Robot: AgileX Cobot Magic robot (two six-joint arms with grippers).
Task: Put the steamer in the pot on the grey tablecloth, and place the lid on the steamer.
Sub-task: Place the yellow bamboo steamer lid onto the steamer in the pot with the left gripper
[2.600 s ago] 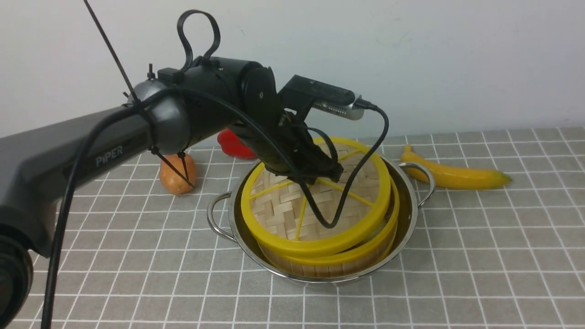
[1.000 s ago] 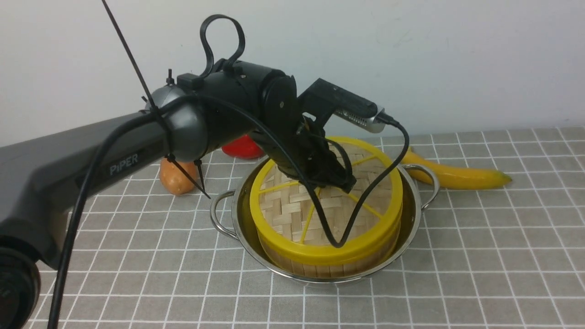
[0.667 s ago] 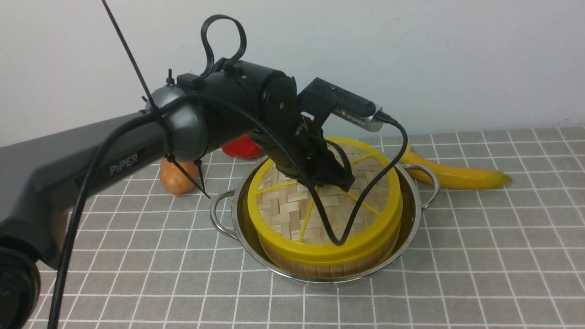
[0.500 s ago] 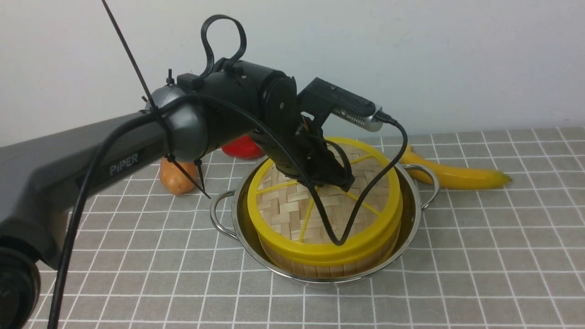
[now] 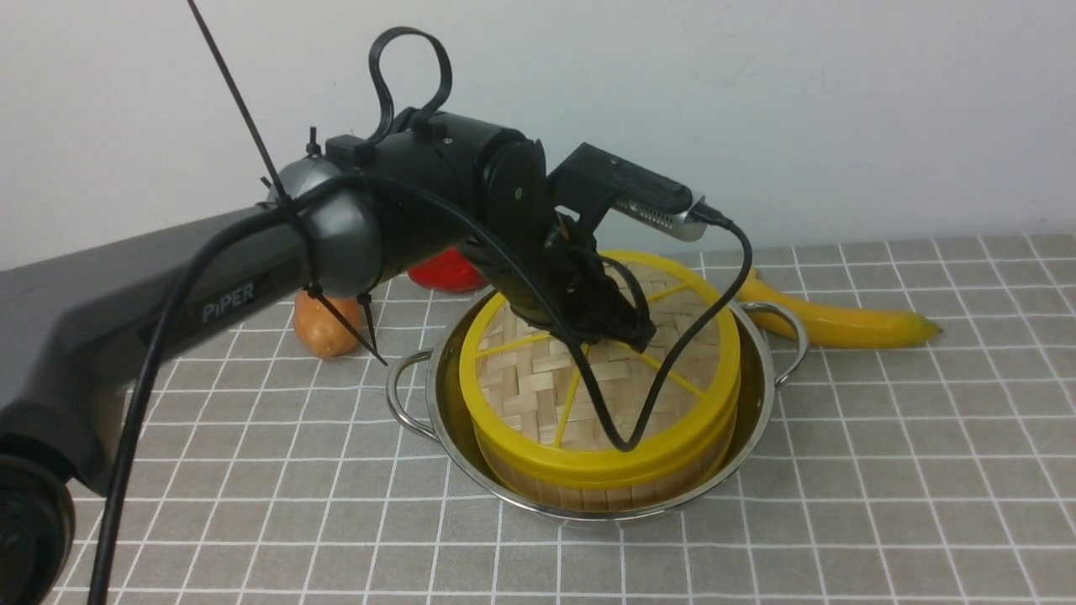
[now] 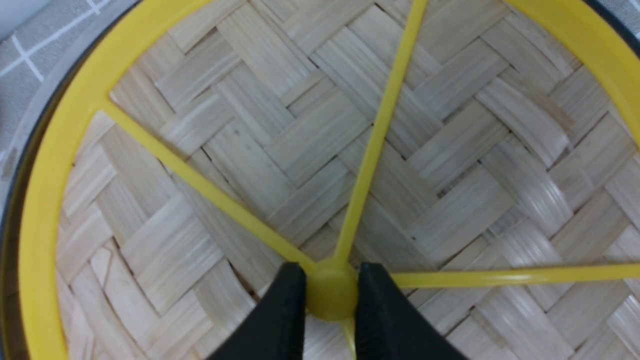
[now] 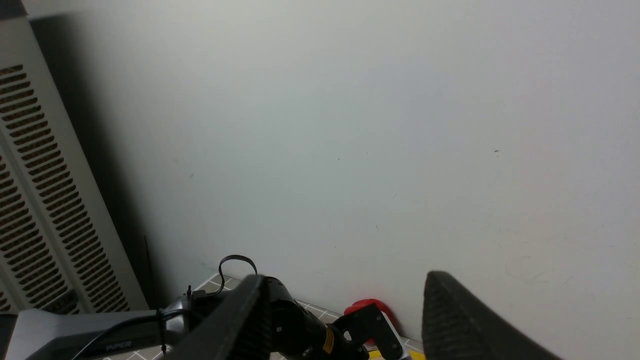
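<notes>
In the middle of the grey tablecloth [image 5: 883, 470] we're seeing the pot [image 5: 751, 420] sitting with the steamer [image 5: 588, 496] standing inside it. Only the front of its bamboo wall is showing above the steel edge. The lid [image 5: 521, 378] is lying flat on the steamer, yellow rim on yellow rim. The left gripper [image 5: 635, 340] is coming down at a slant onto the lid's middle, and in the left wrist view its two black fingers [image 6: 285, 310] are pinching the yellow centre hub [image 6: 332, 300] from both sides, so it's gripping the lid there. The left arm [image 5: 210, 286] is blocking the back left of the lid and pot for us, and its black cable [image 5: 647, 416] is drooping in a loop across the lid's front. Around the pot, a banana [image 5: 841, 323] is lying just behind the right handle, an orange round thing [image 5: 324, 323] is sitting off to the left, and something red [image 5: 441, 273] is hiding half behind the arm, so we can't tell what it is. The right gripper [image 7: 345, 277] is hanging up high facing the wall [image 7: 400, 125], jaws spread wide and carrying nothing.
</notes>
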